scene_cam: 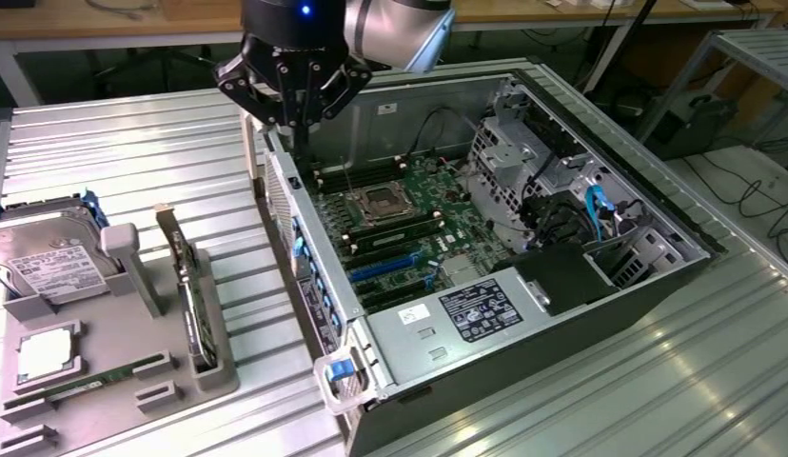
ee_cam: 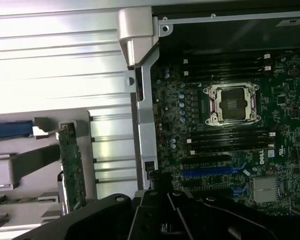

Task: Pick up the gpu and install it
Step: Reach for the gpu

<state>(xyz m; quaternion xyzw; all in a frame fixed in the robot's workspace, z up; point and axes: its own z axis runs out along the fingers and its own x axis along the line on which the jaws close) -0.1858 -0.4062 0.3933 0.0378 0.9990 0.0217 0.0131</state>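
The gpu (scene_cam: 188, 286) stands on its edge in a slot of the grey holder (scene_cam: 115, 314), to the exterior view's left of the open computer case (scene_cam: 407, 343). It is a thin green card with a silver bracket at its far end, and it also appears in the wrist view (ee_cam: 71, 165). My gripper (scene_cam: 288, 122) hangs shut and holds nothing, above the case's rear wall, well away from the gpu. In the wrist view my gripper (ee_cam: 162, 192) is dark against the motherboard (ee_cam: 230, 125), close to the blue slots (ee_cam: 210, 171).
The case lies on its side with the motherboard (scene_cam: 407, 219), an open CPU socket (scene_cam: 375, 203), cables and a power supply (scene_cam: 477, 309) exposed. The grey holder also carries a hard drive (scene_cam: 51, 262), a CPU (scene_cam: 45, 352) and a RAM stick (scene_cam: 96, 381). Ribbed metal tabletop surrounds everything.
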